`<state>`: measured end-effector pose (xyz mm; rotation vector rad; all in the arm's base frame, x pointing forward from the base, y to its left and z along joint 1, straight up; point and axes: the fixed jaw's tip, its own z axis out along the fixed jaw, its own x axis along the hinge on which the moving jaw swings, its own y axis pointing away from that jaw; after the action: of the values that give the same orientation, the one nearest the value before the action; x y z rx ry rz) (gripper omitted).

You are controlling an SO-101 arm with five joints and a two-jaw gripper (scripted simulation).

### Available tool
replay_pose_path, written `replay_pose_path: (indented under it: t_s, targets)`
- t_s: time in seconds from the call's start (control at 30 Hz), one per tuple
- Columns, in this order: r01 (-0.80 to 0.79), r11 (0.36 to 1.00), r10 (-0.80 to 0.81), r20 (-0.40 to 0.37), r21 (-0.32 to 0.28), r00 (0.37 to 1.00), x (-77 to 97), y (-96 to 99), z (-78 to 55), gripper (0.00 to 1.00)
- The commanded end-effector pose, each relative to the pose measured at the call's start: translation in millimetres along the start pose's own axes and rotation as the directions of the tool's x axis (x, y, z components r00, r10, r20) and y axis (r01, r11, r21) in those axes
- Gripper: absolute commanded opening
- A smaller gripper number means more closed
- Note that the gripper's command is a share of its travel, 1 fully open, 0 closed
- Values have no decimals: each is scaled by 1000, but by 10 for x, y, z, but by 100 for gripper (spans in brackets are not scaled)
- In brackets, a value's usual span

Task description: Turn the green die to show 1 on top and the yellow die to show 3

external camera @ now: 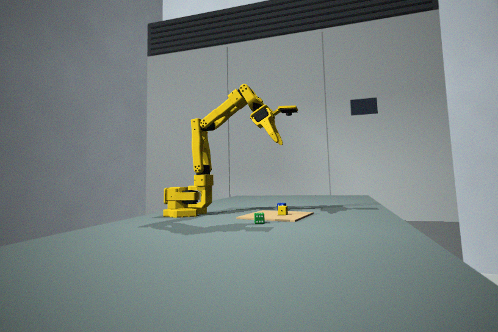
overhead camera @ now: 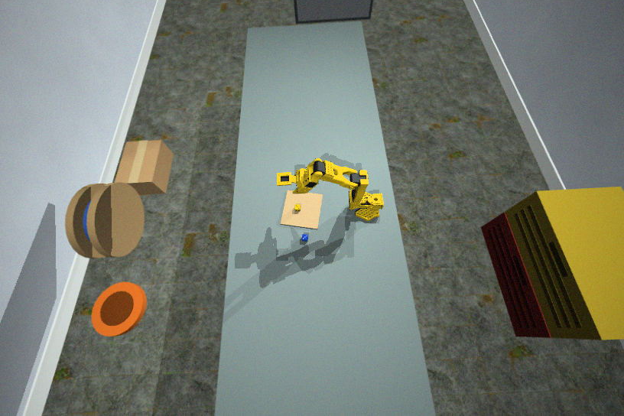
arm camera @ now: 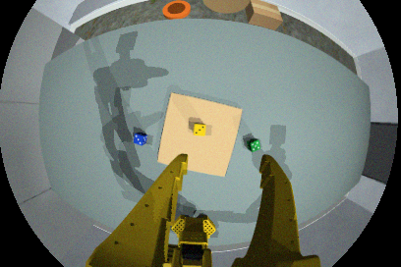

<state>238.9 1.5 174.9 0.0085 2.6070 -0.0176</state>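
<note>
Three dice we see: green die (external camera: 259,217) on the tabletop (external camera: 201,280) just beside the mat (external camera: 295,215), yellow die (external camera: 282,210) on it, blue die (external camera: 281,204) beyond; our gripper (external camera: 277,140) hangs high, partly open, empty.

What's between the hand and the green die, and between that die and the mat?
Nothing visible. The hand hangs high above the table, open and holding nothing, with free air down to the green die. That die sits on the table beside the mat; only the yellow die is on the mat, mid-sheet.
</note>
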Motion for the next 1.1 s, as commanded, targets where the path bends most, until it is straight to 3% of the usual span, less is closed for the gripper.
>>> replay_pose_path:
  t_s: [0.0, 0.57, 0.83, 1.07]
  targets:
    - [29, 1000, -29, 66, 11, 997, -60, -37, -130, 28]
    - [259, 965, -261, 53, 43, 964, -44, -121, -116, 28]
    - [392, 918, -394, 40, 60, 918, -34, -174, -109, 28]
    - [563, 823, -566, 16, 77, 824, -20, -251, -101, 28]
